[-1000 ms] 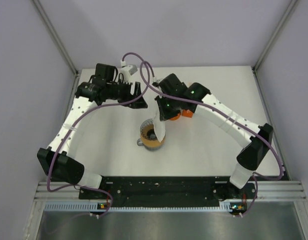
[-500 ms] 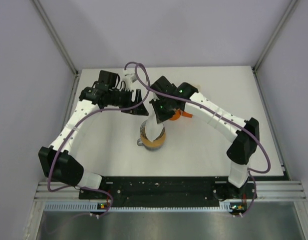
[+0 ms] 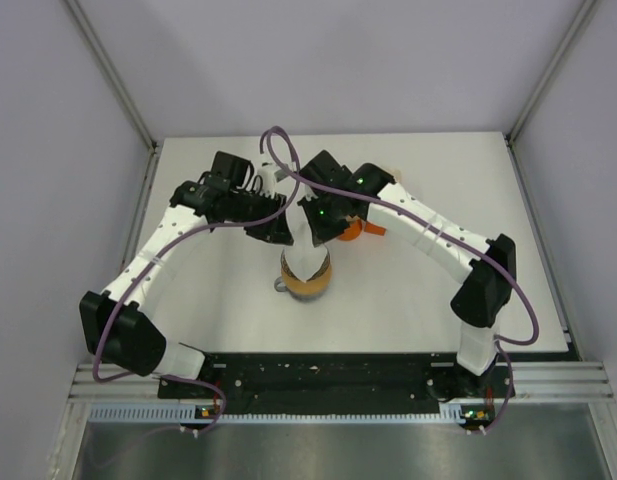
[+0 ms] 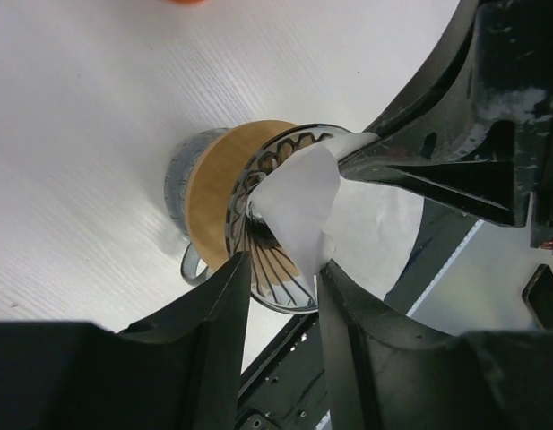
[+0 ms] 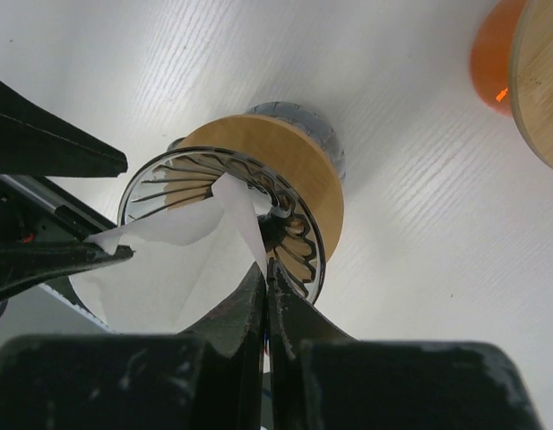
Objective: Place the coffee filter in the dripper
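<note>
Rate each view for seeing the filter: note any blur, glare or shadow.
Top external: even light, sharp, coffee filter partly covered. Left wrist: filter and dripper in focus, left gripper dark and soft up close. Right wrist: dripper ribs crisp, right gripper a black silhouette, orange object blurred at the corner.

No legible text or markings anywhere.

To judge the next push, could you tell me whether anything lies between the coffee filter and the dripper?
Nothing visible does: the coffee filter, pinched by the right pincer, dips into the open dripper; the left pincer stands beside it.
</note>
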